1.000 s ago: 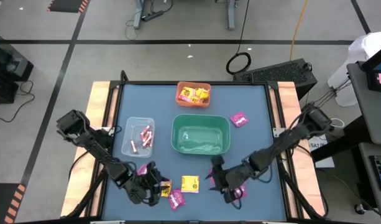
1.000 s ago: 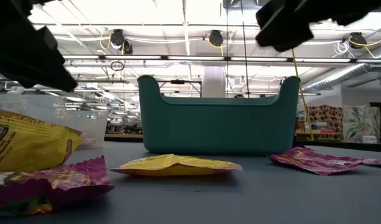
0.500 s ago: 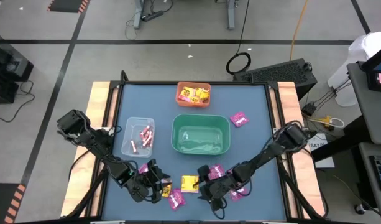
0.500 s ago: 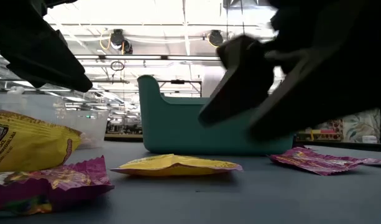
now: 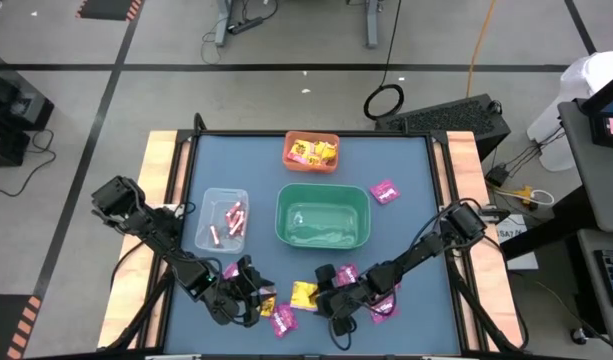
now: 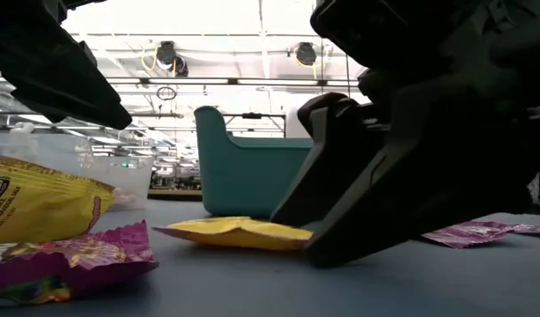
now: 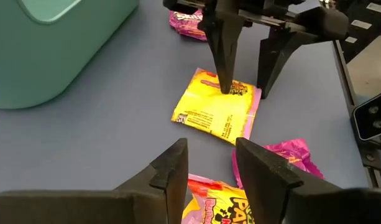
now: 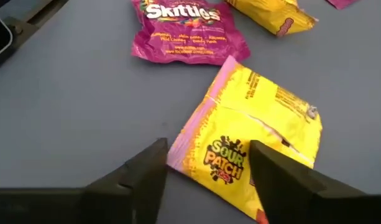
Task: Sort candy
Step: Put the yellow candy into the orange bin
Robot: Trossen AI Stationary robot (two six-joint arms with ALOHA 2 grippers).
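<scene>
a dark blue table is carrying three bins mid-sort: a green bin at its centre lying empty, a clear bin toward the left edge holding about four thin pink sticks, and an orange bin at the far edge already part filled with yellow and magenta packets. the job is looking roughly half done, judging by what is binned and what is loose. the right gripper is reaching in along the near edge, its jaws released and straddling one side of a lone yellow packet lying flat on the table, not yet pinched. the left gripper is hovering by the near left corner, jaws parted and grasping nothing, over a second yellow packet. about five magenta packets are waiting loose: one beyond the green bin toward the right edge, the rest near the two grippers, though the arms are hiding part of that cluster.
</scene>
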